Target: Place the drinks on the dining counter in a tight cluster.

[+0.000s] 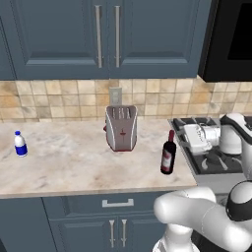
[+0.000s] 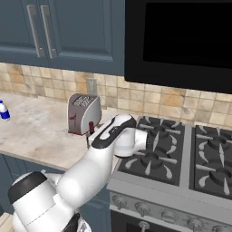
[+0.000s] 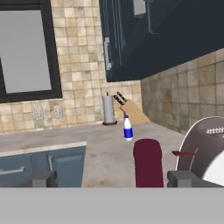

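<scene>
While the gripper (image 3: 105, 178) stands spread, the wine bottle (image 1: 168, 153) waits at the toaster's (image 1: 121, 128) four o'clock, uncaught; reaching is in hand, and closing round its neck comes next.

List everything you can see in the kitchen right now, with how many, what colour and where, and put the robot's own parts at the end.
wine bottle: one, dark red, on the marble counter near its right end, beside the stove; its top rises between the fingertips in the hand view.
water bottle: one, white with blue label, far left of the counter.
toaster: one, silver, middle of the counter against the backsplash.
marble counter: one, beige.
stove: one, dark grates, right of the counter.
knife block: one, tan, far end of the counter in the hand view.
paper towel holder: one, grey, beside the knife block.
cabinets: blue-grey, above and below.
gripper: one, open, facing the wine bottle.
</scene>
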